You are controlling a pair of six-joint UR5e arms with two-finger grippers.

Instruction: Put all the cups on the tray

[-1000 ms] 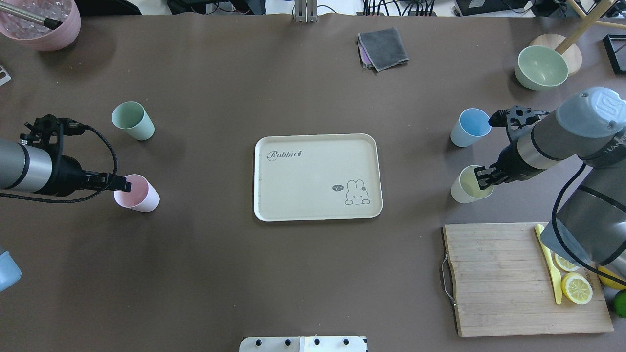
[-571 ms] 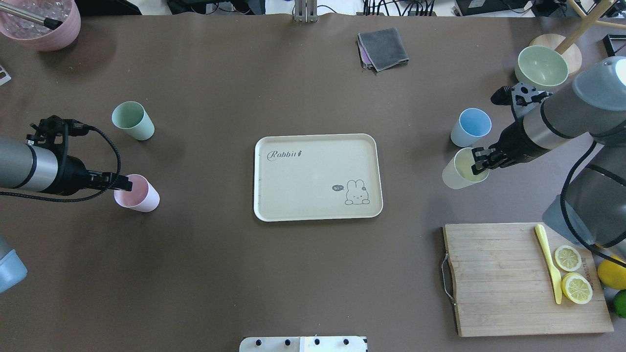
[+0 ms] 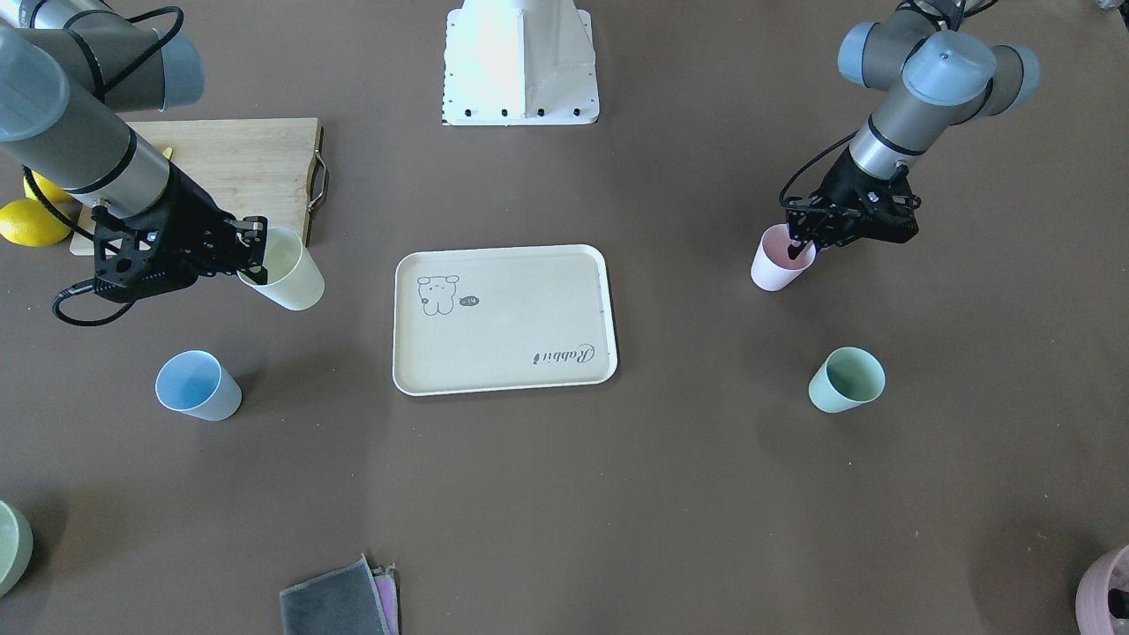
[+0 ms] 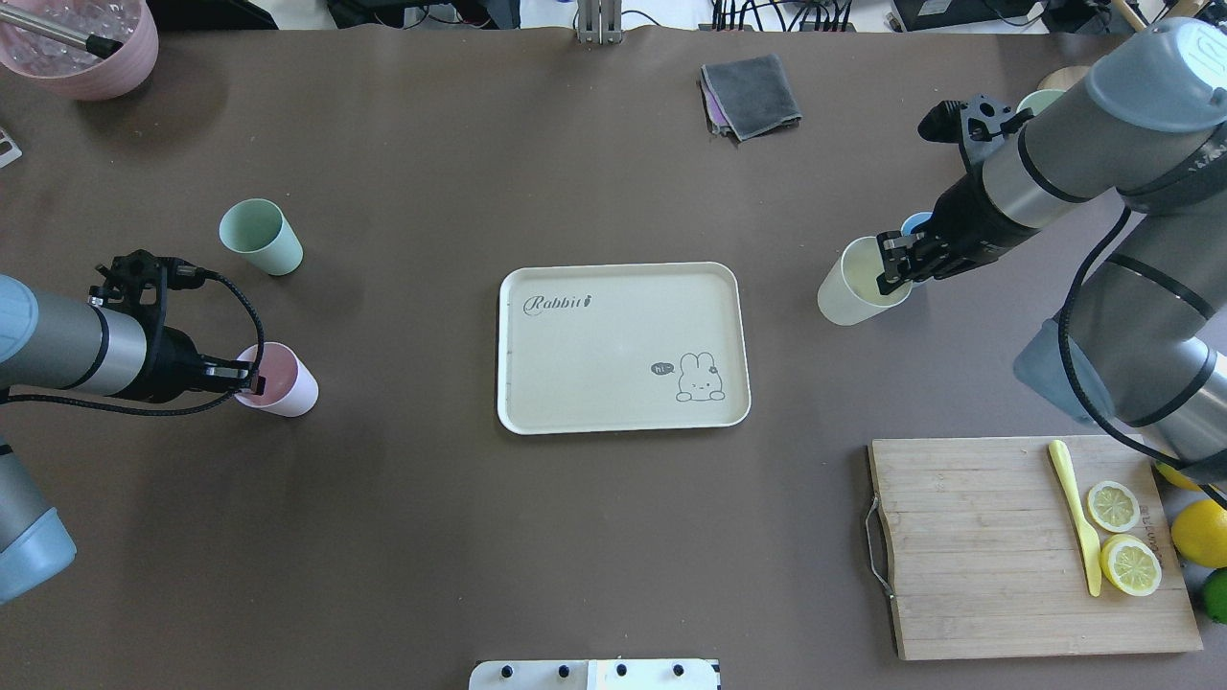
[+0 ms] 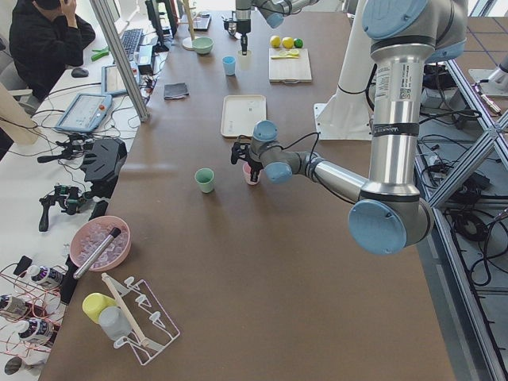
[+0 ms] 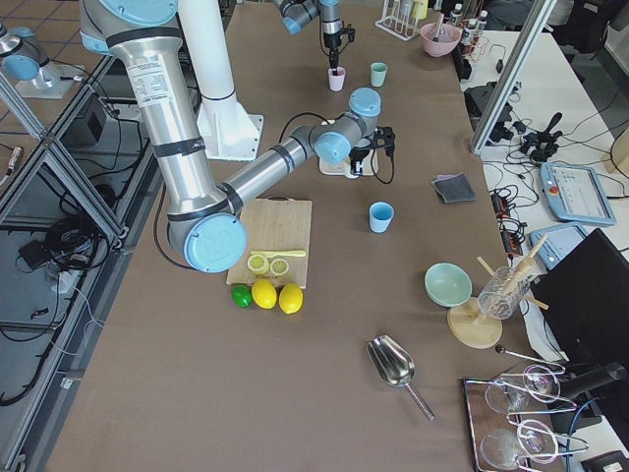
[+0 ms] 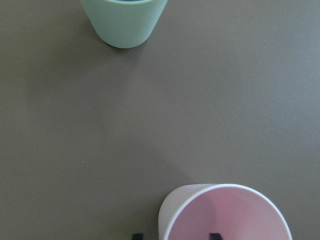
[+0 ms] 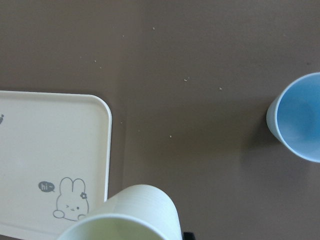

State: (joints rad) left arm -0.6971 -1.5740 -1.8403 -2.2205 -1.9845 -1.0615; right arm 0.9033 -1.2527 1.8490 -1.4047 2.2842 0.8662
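Observation:
The cream tray (image 4: pixel 613 355) lies empty at the table's middle. My right gripper (image 4: pixel 891 273) is shut on the pale yellow cup (image 4: pixel 856 293), one finger inside its rim, and holds it tilted above the table just right of the tray; it also shows in the front view (image 3: pixel 289 272). The light blue cup (image 3: pixel 196 385) stands behind it, partly hidden in the overhead view. My left gripper (image 4: pixel 251 376) is open astride the near wall of the pink cup (image 4: pixel 285 385), which stands on the table. The mint green cup (image 4: pixel 259 236) stands alone farther back.
A wooden cutting board (image 4: pixel 968 546) with lemon slices and a yellow knife lies front right. A grey cloth (image 4: pixel 750 94) lies at the back. A pink pot (image 4: pixel 81 48) stands back left. A green bowl (image 3: pixel 11 547) stands back right.
My right gripper has lifted the yellow cup and carried it left and back toward the tray. My left gripper has slid a little farther onto the pink cup, nudging it slightly right.

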